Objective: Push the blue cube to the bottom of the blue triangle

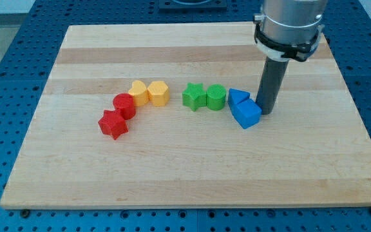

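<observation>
A: Blocks on wooden surface (172, 167)?

B: Red star (113, 124), red cylinder (124, 105), yellow heart (138, 93), yellow hexagon (159, 93), green star (194, 96), green cylinder (216, 96).

A: Task items?

B: Blue cube (246, 113) touches blue triangle (237, 98), just below it toward the view's right; triangle partly hidden behind the cube.

A: Jaws?

B: Rod only, holding nothing. My tip (265, 112) sits against the cube's right side; arm's upper part cut off at the view's top.
</observation>
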